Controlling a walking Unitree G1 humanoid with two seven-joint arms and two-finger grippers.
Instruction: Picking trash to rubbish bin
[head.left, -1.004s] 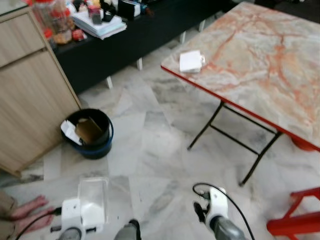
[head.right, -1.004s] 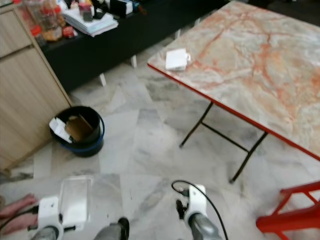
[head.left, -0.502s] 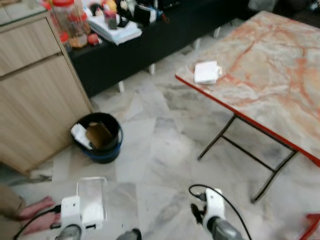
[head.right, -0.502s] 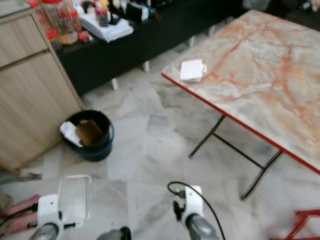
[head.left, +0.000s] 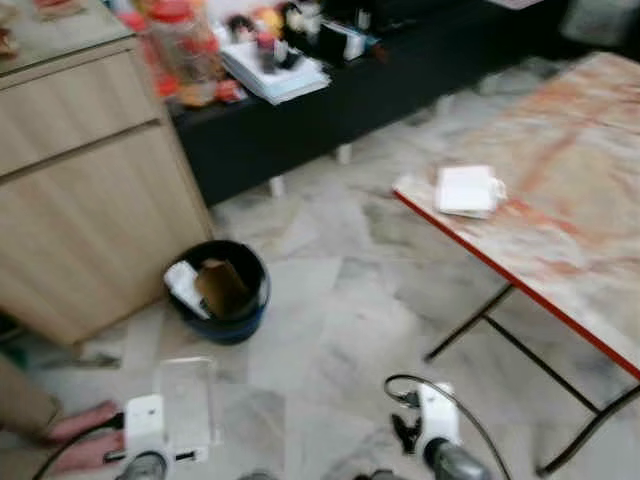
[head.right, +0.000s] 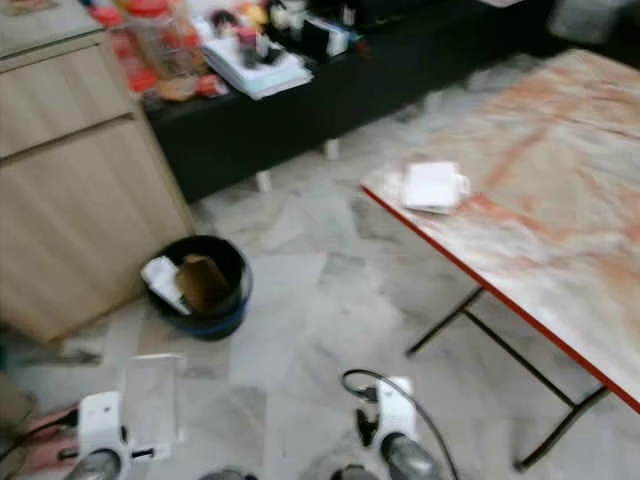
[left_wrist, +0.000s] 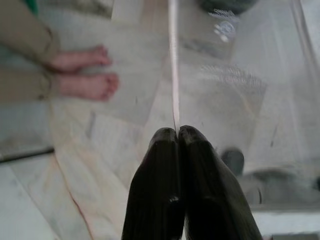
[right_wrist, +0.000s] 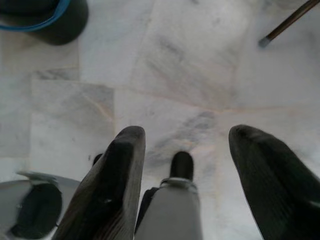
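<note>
1. Since the earlier pictures the whole view has swung: the bin (head.left: 222, 290) now sits nearer the middle and the cupboard (head.left: 80, 190) takes up more of the left. That is camera motion from the robot turning, not the things moving. The clear plastic lid or tray stays in the same spot low in the head view, carried along.
2. Left gripper (left_wrist: 178, 137): jaws pressed tight on the edge of the clear plastic lid or tray, pinched thin-side-on so the stiff piece keeps its shape ahead of the wrist. This is the trash, held on the near side of the bin, not yet over it.
3. Right gripper (right_wrist: 185, 150): jaws spread wide, nothing between them, pointing at bare floor (right_wrist: 180, 60); looks idle, kept low out of the way.
4. Bin stands on the floor just beside the cupboard, already holding cardboard (head.left: 222, 285) and white paper (head.left: 183, 283).
5. White packet (head.left: 468, 190) lies on the table (head.left: 560, 230), well away from the bin; probably next trash.
6. A person's bare feet (left_wrist: 82, 75) are on the floor, on the robot's left, near the bin.
7. Judgement: mid-carry, approaching the bin; must get closer, then release above the opening.
</note>
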